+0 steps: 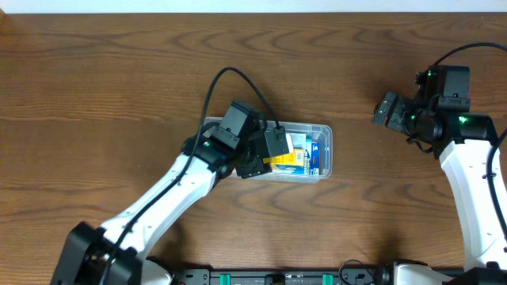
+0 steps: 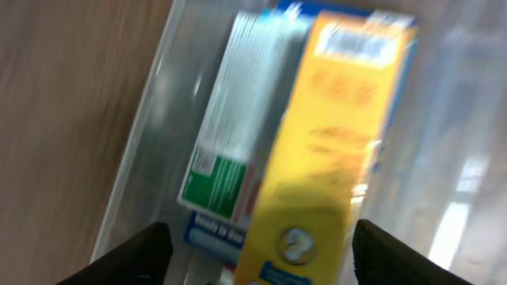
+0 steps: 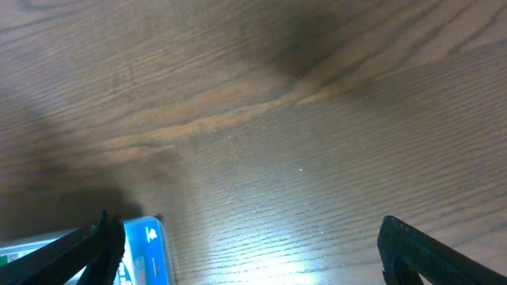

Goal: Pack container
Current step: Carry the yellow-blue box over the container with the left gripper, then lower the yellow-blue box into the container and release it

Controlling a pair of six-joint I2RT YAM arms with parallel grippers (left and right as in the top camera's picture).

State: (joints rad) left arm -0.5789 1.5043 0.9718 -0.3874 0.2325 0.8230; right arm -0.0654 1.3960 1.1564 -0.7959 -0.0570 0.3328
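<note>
At the bottom of the overhead view the left arm (image 1: 174,190) rises from the lower left edge and reaches up and right to the middle of the wooden counter (image 1: 119,79). Its left jaws stand wide, one dark finger (image 2: 142,253) in each lower corner of the wrist view, gripping nothing. They hang over the left part of the container (image 1: 326,152), which lies lengthwise at the centre of the counter. Inside it, between the fingers, a yellow box (image 2: 317,158) lies on top, with a green and white box (image 2: 230,142) just beside it and a blue box (image 2: 207,229) partly under both. The wrist picture is blurred and the print cannot be read. Further off, at the upper right, the right arm (image 1: 467,166) holds its right jaws wide over bare wood, well apart from the container. A blue-printed corner (image 3: 146,245) shows beside its left finger.
</note>
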